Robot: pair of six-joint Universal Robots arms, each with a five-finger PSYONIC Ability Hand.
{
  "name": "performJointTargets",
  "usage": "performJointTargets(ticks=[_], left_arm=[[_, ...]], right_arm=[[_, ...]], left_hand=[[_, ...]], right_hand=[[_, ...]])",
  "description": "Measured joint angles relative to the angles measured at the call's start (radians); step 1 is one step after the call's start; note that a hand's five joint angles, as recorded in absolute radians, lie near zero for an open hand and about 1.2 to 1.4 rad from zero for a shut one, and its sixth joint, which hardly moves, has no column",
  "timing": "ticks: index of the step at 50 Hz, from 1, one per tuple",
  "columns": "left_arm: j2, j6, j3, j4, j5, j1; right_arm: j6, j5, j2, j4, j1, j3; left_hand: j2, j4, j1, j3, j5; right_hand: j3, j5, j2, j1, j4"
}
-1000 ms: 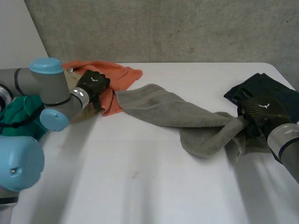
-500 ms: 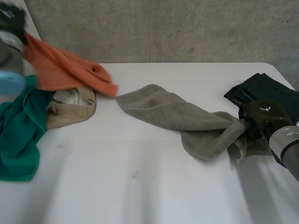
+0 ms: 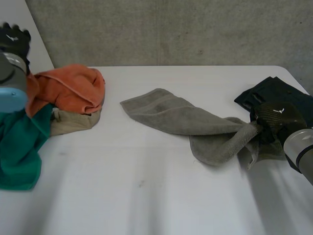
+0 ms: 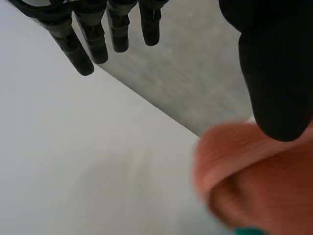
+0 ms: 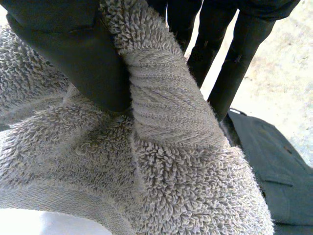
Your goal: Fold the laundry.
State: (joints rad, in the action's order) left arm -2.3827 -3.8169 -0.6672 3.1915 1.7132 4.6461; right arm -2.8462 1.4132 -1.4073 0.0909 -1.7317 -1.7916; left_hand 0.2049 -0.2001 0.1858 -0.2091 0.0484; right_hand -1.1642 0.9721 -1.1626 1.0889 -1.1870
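The white table [image 3: 146,196] is being crossed at its middle by a twisted grey towel [image 3: 181,117]. Well left of the towel, a green cloth [image 3: 19,147], an orange cloth [image 3: 73,90] and a beige cloth [image 3: 73,122] are being seen in one heap. A dark garment [image 3: 274,90] is being seen just behind the towel's right end. That end is being pinched between thumb and fingers by the right hand [image 3: 276,117]. Far from the towel, the left hand [image 3: 13,38] is being held above the heap, fingers straight and spread, with nothing in it.

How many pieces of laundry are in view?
5. A grey towel mid-table, one end pinched in the right hand; a dark garment behind that hand; at the left a pile: orange towel over tan cloth, green cloth beside. More may be hidden beneath.
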Motion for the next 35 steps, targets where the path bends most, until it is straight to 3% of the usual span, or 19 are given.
performJointTargets(ticks=[5, 9, 14, 19, 32, 34, 35], left_arm=[[0.059, -0.004, -0.09, -0.035, 0.01, -0.073], [0.128, 0.036, -0.167, -0.033, -0.036, -0.129], [0.199, 0.145, -0.278, -0.019, -0.16, -0.258], [0.141, 0.216, -0.292, -0.028, -0.209, -0.384], [-0.097, 0.308, -0.137, -0.186, -0.175, -0.604], [-0.108, 0.347, -0.123, -0.207, -0.178, -0.625], [-0.109, 0.369, -0.118, -0.215, -0.181, -0.633]], right_arm=[[-0.002, -0.024, -0.026, -0.007, 0.004, 0.023], [-0.006, -0.046, -0.045, -0.021, 0.001, 0.049], [-0.035, -0.091, -0.095, -0.069, -0.029, 0.135], [-0.105, -0.122, -0.148, -0.112, -0.068, 0.237], [-0.317, -0.164, -0.237, -0.166, -0.115, 0.44], [-0.337, -0.165, -0.237, -0.167, -0.113, 0.452], [-0.345, -0.165, -0.236, -0.168, -0.111, 0.455]], left_hand=[[-0.002, 0.0, 0.0, 0.001, 0.0], [-0.002, 0.0, 0.0, 0.001, 0.0], [-0.002, 0.0, 0.0, 0.001, 0.0], [-0.002, 0.0, 0.0, 0.001, 0.0], [-0.002, 0.0, 0.0, 0.001, 0.0], [0.033, -0.024, 0.035, -0.022, 0.022], [0.221, -0.213, 0.259, -0.204, 0.198]], right_hand=[[0.0, 0.0, 0.0, 0.0, 0.0], [-0.01, 0.0, 0.0, 0.0, 0.0], [-0.013, 0.0, 0.0, 0.0, -0.001], [-0.015, 0.0, 0.0, 0.0, -0.007], [-0.015, 0.014, 0.0, 0.0, -0.008], [-0.015, 0.014, 0.0, 0.0, -0.008], [-0.015, 0.014, 0.0, 0.0, -0.008]])
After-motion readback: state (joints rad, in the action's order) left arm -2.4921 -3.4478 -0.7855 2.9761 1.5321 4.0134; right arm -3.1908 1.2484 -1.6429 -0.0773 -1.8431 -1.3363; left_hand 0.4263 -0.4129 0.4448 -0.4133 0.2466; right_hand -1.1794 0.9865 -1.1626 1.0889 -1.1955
